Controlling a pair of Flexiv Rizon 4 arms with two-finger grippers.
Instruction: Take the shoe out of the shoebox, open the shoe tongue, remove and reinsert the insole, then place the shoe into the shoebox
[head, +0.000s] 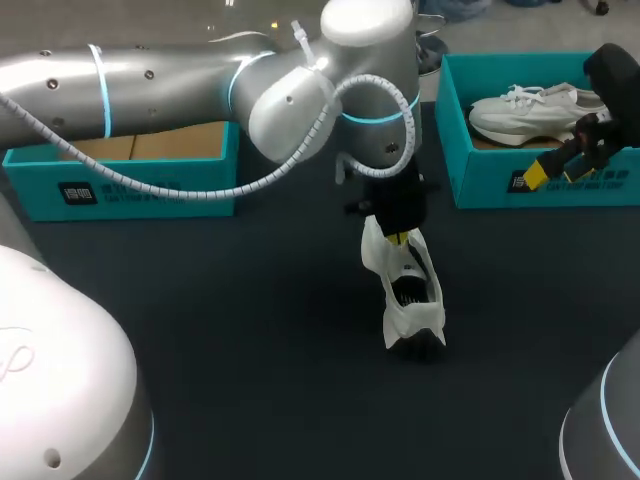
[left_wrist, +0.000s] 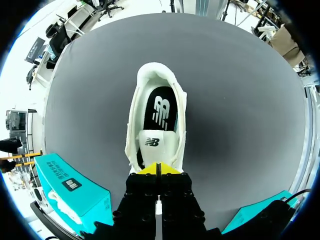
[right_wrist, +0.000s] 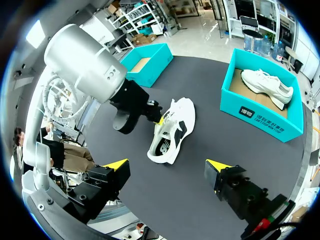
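Observation:
A white shoe (head: 408, 290) with a black insole (left_wrist: 160, 110) rests on the dark table, mid-table. My left gripper (head: 398, 237) reaches in over it and is shut on the shoe tongue (left_wrist: 152, 142), at the shoe's opening; the yellow tips (left_wrist: 157, 169) are pressed together. The right wrist view shows the same shoe (right_wrist: 170, 132) with the left gripper (right_wrist: 160, 120) at its edge. My right gripper (right_wrist: 166, 165) stands open and holds nothing, beside the teal shoebox (head: 480, 185) at the right.
The right shoebox holds a second white shoe (head: 530, 110). Another teal box (head: 150, 185) with a brown cardboard bottom stands at the back left. My left arm (head: 150, 80) crosses the back of the table.

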